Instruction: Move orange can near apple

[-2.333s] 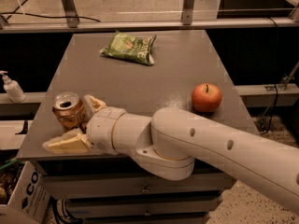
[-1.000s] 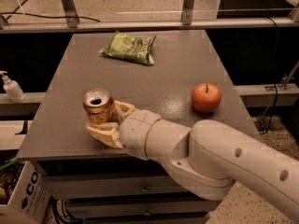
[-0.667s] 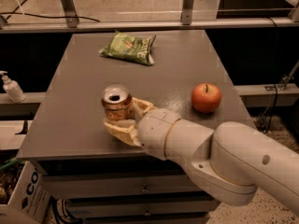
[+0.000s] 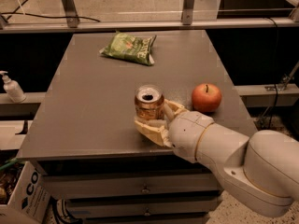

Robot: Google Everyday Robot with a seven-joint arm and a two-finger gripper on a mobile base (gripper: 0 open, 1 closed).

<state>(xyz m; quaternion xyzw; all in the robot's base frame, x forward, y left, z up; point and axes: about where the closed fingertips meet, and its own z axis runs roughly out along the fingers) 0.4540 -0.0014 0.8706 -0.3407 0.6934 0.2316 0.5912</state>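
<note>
The claw [image 4: 157,119] pinches the orange can [image 4: 149,101], near the apple [image 4: 206,97]. Lower it upright onto the counter [image 4: 88,106] without nudging the apple.

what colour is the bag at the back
Green bag, clearest in the camera view; the gripper holds the orange can near the apple.

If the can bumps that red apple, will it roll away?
Probably a little: the round red apple sits free on the grey table, so a nudge could roll it. It looks firm, not squishy. The gripper, beside it, holds the orange drink can upright.
</note>
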